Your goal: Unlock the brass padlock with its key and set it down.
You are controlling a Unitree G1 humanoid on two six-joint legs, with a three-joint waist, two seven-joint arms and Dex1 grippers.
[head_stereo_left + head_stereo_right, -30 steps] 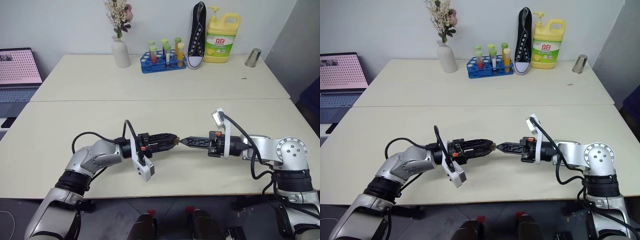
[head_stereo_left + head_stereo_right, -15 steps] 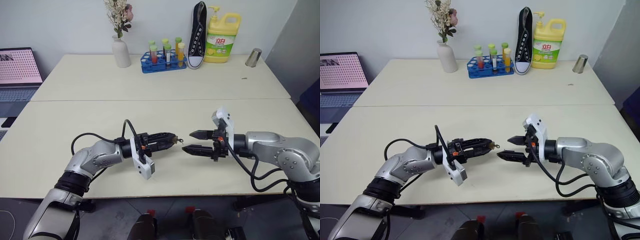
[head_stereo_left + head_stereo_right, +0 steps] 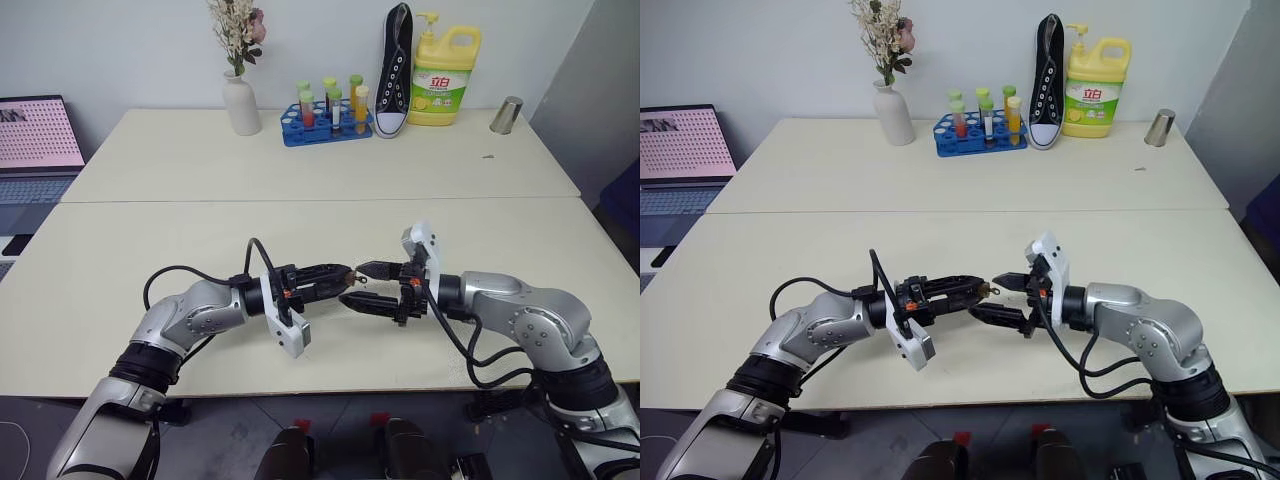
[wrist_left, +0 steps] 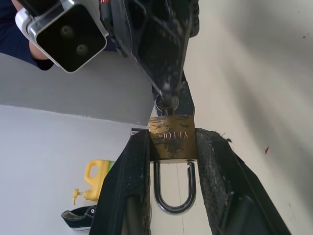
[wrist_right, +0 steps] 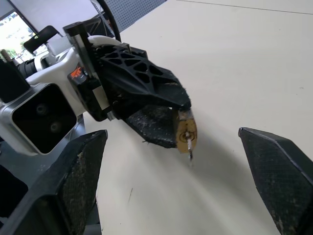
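The brass padlock (image 4: 172, 140) is clamped between the two black fingers of my left gripper (image 3: 338, 276), which is shut on it and held level above the table. Its silvery shackle (image 4: 174, 196) lies back between those fingers. The key (image 5: 189, 148) sticks out of the padlock's keyhole, with nothing holding it. My right gripper (image 3: 363, 285) faces the left one and is open, with one finger behind and one in front of the padlock's key end. They do not touch it.
Along the back of the far table stand a white vase (image 3: 241, 105), a blue test-tube rack (image 3: 325, 127), a black shoe (image 3: 395, 70), a yellow detergent bottle (image 3: 443, 75) and a metal cup (image 3: 506, 115). A laptop (image 3: 35, 135) sits at the left edge.
My right gripper let go of the key, opened and drew back, rolled its wrist, then came left again so its open fingers flank the padlock's end. The left gripper stayed put.
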